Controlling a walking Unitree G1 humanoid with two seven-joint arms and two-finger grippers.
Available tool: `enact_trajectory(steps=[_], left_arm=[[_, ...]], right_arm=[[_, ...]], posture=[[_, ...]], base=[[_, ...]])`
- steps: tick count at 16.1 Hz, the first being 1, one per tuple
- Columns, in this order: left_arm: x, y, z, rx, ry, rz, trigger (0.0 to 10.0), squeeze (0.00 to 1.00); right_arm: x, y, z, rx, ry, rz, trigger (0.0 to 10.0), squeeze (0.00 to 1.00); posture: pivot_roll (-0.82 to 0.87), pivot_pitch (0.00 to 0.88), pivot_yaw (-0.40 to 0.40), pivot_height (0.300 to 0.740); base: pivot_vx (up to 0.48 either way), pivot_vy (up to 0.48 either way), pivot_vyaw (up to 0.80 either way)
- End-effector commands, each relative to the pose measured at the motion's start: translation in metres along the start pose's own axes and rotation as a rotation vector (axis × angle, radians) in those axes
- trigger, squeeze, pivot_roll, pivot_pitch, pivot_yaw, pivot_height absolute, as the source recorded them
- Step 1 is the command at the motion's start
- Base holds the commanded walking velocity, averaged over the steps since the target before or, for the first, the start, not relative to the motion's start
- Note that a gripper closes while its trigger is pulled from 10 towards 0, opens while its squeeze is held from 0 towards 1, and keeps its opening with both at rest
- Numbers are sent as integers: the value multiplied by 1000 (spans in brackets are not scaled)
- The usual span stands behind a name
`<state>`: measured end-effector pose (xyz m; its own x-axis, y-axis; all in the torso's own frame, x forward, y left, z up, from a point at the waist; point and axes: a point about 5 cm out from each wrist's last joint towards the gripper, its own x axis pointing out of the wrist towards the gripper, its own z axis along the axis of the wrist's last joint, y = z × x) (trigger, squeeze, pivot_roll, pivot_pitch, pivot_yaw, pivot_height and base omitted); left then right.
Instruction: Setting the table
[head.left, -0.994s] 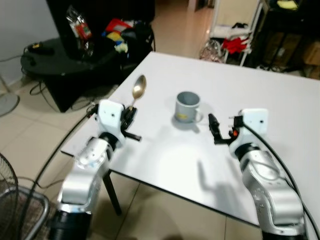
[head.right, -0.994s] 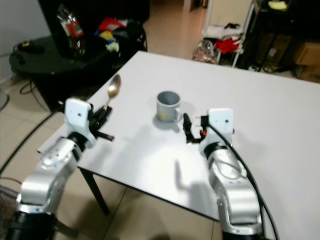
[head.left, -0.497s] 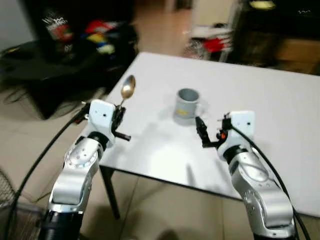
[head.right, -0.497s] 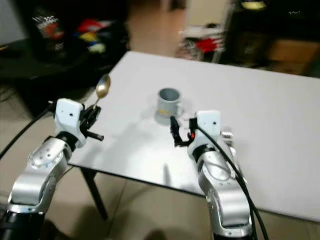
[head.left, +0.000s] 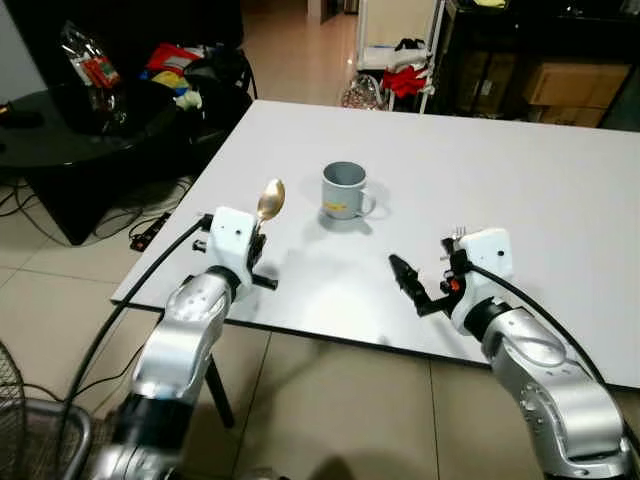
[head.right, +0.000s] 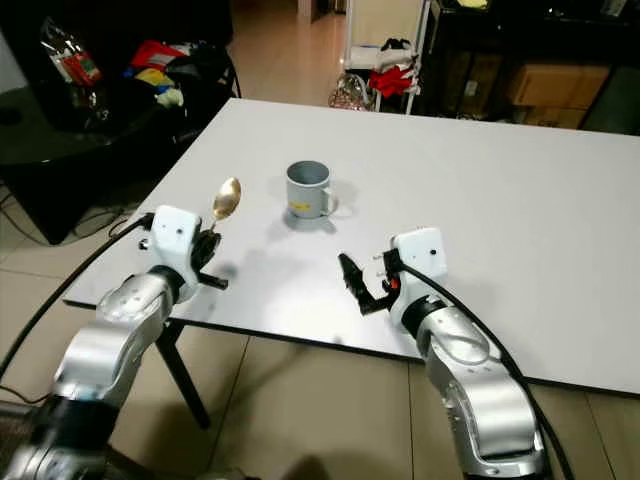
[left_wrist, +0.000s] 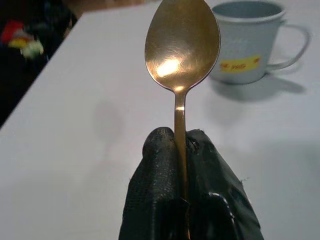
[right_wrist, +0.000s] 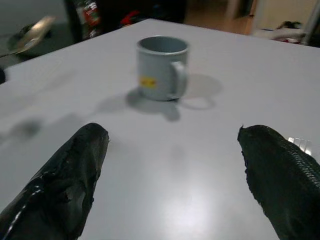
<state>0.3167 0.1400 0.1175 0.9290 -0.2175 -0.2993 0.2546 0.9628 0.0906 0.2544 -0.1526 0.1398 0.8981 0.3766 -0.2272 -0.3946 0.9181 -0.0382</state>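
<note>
My left gripper (head.left: 257, 240) is shut on the handle of a gold spoon (head.left: 270, 199), holding it upright over the front left of the white table (head.left: 520, 170). In the left wrist view the spoon (left_wrist: 182, 45) rises from between the black fingers (left_wrist: 160, 165). A grey mug (head.left: 343, 190) with a yellow label stands on the table beyond both grippers, its handle to the right. My right gripper (head.left: 425, 287) hovers low over the table's front edge, open and holding nothing; the mug (right_wrist: 161, 67) is ahead of it. Silvery tines (right_wrist: 300, 143), perhaps a fork, peek out beside one finger.
A black low table (head.left: 90, 110) with bags and clutter stands to the left. A cable (head.left: 110, 320) trails from my left arm to the tiled floor. A fan grille (head.left: 12, 400) is at the lower left. Shelves and boxes (head.left: 560, 80) line the back.
The camera has moved, shifting the whole picture. The right gripper now sits nearer the table's front edge and farther from the mug. The spoon stays held.
</note>
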Motion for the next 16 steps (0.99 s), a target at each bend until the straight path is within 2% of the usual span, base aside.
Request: enact_trajectory(steps=[1, 3, 5, 6, 9, 16], left_arm=[[8, -4, -1, -36, 42, -27, 10000, 0], [14, -13, -1, -64, 57, -77, 10000, 0], [28, -28, -8, -105, 144, -103, 10000, 0], [32, -29, -15, -109, 216, -78, 10000, 0], [37, -26, -33, -74, 322, -4, 10000, 0], [42, -16, -38, -42, 365, 166, 10000, 0]], right_arm=[[2, 3, 4, -30, 13, 82, 10000, 0], [1, 4, 1, -71, 38, 126, 10000, 0], [-3, 8, -4, -114, 87, 208, 10000, 0], [-6, 6, -5, -117, 97, 204, 10000, 0], [-13, 3, -8, -150, 130, 235, 10000, 0], [-26, 13, -9, -161, 149, 380, 10000, 0]], posture=[[31, 0, 37, 740], [24, 0, 40, 740], [13, 0, 42, 740], [5, 0, 45, 740], [-7, 0, 48, 740], [-13, 0, 54, 740]], base=[[0, 0, 0], [0, 0, 0], [0, 0, 0], [0, 0, 0], [0, 0, 0], [0, 0, 0]])
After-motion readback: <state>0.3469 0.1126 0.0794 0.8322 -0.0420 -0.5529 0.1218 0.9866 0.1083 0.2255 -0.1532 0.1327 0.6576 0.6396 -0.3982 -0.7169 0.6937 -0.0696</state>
